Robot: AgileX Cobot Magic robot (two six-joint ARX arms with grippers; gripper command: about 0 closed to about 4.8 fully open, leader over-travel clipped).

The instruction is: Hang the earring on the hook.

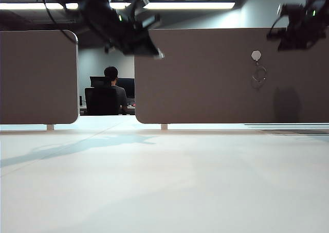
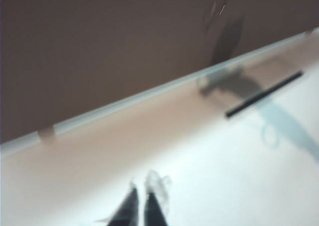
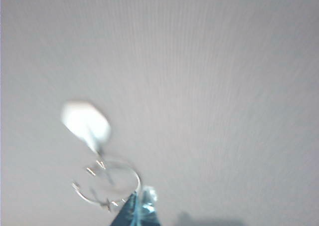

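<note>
the earring [image 1: 259, 75] hangs from the hook [image 1: 256, 55] on the beige partition panel [image 1: 205, 78] at the far right of the white worktop [image 1: 164, 181], the hoop resting against the panel just under the white pad. the right gripper [image 3: 135, 206] is raised at the far right, its fingers closed together with nothing between them, the tips just beside the hoop's rim in the right wrist view. the left gripper [image 2: 140, 206] is also closed and empty, held high at the upper left, well apart from the earring.
</note>
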